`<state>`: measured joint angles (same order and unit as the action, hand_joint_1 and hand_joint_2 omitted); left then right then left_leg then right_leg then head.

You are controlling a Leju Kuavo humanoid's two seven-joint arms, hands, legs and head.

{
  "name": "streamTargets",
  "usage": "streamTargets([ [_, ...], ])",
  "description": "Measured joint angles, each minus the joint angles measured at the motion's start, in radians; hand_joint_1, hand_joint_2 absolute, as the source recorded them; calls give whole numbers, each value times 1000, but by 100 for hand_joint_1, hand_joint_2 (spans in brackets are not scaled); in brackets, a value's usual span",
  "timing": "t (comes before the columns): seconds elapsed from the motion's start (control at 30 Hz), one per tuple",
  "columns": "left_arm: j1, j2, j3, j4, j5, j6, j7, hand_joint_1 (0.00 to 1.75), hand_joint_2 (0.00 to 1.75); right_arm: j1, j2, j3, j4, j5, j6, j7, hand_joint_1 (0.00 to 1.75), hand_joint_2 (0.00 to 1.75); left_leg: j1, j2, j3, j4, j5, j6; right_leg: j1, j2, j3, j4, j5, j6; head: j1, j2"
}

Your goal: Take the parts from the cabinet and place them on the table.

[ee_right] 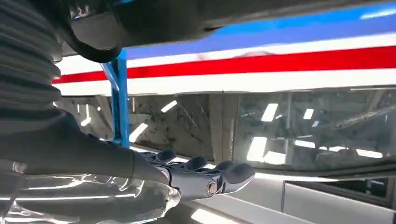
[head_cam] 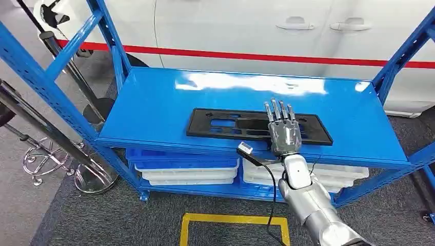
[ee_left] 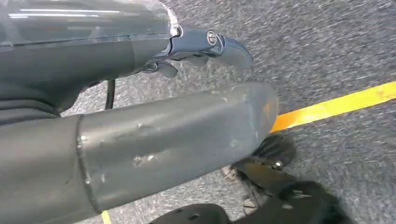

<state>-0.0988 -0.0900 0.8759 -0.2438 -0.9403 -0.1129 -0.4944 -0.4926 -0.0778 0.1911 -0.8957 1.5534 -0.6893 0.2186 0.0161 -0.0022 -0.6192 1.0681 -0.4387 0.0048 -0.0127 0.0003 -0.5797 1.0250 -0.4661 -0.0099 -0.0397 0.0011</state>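
A long flat black part (head_cam: 225, 125) with cut-outs lies along the front of the blue cabinet's top shelf (head_cam: 169, 95). My right hand (head_cam: 283, 130) is stretched palm-down over the part's right half, with straight, slightly spread fingers pointing away from me. I cannot tell whether it touches the part. In the right wrist view the fingers (ee_right: 205, 179) are extended with nothing between them, and the dark part (ee_right: 187, 18) lies close by. My left hand (ee_left: 140, 93) hangs over the grey carpet with loose fingers (ee_left: 224, 46), holding nothing.
White and blue trays (head_cam: 190, 171) sit on the lower shelf. Blue uprights (head_cam: 110, 36) frame the cabinet on both sides. A white car with a red stripe (head_cam: 256, 31) stands behind. A chrome stand (head_cam: 51, 159) is at left. Yellow floor tape (head_cam: 233, 220) marks the carpet in front.
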Motion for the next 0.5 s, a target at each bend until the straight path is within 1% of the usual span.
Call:
streamTargets([
  [0.03, -1, 0, 0, 0, 4, -2, -1, 0, 0, -1, 0, 0, 0, 0, 0, 0, 0, 175, -6, -1, 14, -20, -17, 2, 9, 1, -3, 8, -6, 8, 0, 0],
  [0.07, -3, 0, 0, 0, 12, -5, -3, 0, 0, 0, 0, 0, 0, 0, 0, 0, 0, 175, -4, -3, 14, -25, -19, 10, 8, 1, -7, 11, -7, 11, 1, 0],
  [0.1, -2, 0, 0, 0, 19, -10, -6, 0, 0, 0, 0, 0, 0, -1, 0, -2, 0, 175, -5, -4, 12, -25, -19, 12, 9, 1, -8, 9, -5, 15, 0, 0],
  [0.13, 0, 0, 0, 0, 21, -12, -8, 0, 0, 0, 0, 0, 0, -1, 0, -3, 0, 175, -9, -4, 12, -25, -19, 17, 6, 1, -6, 7, -4, 19, 0, 0],
  [0.17, -1, 0, 0, 0, 22, -12, -10, 0, 0, -1, 0, 0, 0, -1, 0, -3, 0, 175, -5, -4, 14, -33, -16, 25, 7, 1, -5, 7, -5, 23, 0, 0],
  [0.2, -2, -1, 0, 0, 22, -13, -11, 0, 0, 0, 0, 0, -1, -2, 0, -5, 0, 175, 0, -3, 19, -39, -12, 32, 3, 0, -6, 16, -17, 29, 0, 0],
  [0.23, -5, -1, 0, 0, 25, -13, -14, 0, 0, -2, 0, -1, -1, -2, 0, -5, 0, 175, 0, -4, 20, -41, -12, 39, 3, 0, -24, 55, -44, 33, 0, 0],
  [0.27, -5, 0, 0, 0, 25, -13, -14, 0, 0, -3, -2, -3, -1, -2, 0, -5, 0, 175, 0, -3, 19, -41, -12, 42, 1, 0, -58, 125, -82, 38, 0, 0],
  [0.3, -5, 0, 0, 0, 25, -13, -14, 0, 0, -1, -3, -4, 0, -2, 0, -5, 0, 175, -1, -3, 19, -41, -13, 43, -1, 0, -101, 210, -118, 42, 0, 0],
  [0.33, -5, 0, 0, 0, 25, -13, -14, 0, 0, 3, -2, -4, 1, -2, 0, -5, 0, 175, -1, -3, 19, -40, -14, 44, -1, 0, -137, 276, -139, 44, 0, 0],
  [0.37, -5, 0, 0, 0, 25, -13, -14, 0, 0, 7, -3, -4, 2, -2, 0, -5, 0, 175, -1, -3, 20, -40, -14, 44, -1, 0, -159, 309, -135, 45, 0, 0],
  [0.4, -5, 0, 0, 0, 26, -13, -14, 0, 0, 8, -3, -4, 2, -2, 0, -5, 0, 175, -1, -4, 21, -40, -15, 44, -1, 0, -153, 287, -107, 44, 0, 0],
  [0.43, -5, 0, 0, 0, 26, -13, -14, 0, 0, 7, -3, -4, 1, -2, 0, -5, 0, 175, -1, -5, 23, -40, -16, 43, -1, 0, -128, 228, -65, 40, 0, 0],
  [0.47, -5, -1, 0, 0, 26, -14, -14, 0, 0, 5, -3, -4, 1, -2, 0, -5, 0, 175, -2, -6, 27, -40, -18, 41, 0, 0, -85, 137, -15, 35, 0, 0],
  [0.5, -5, -1, 0, 0, 26, -15, -14, 0, 0, 3, -3, -5, 1, -2, 0, -5, 0, 175, -2, -6, 30, -40, -20, 39, 2, 1, -41, 46, 28, 26, 0, 0],
])
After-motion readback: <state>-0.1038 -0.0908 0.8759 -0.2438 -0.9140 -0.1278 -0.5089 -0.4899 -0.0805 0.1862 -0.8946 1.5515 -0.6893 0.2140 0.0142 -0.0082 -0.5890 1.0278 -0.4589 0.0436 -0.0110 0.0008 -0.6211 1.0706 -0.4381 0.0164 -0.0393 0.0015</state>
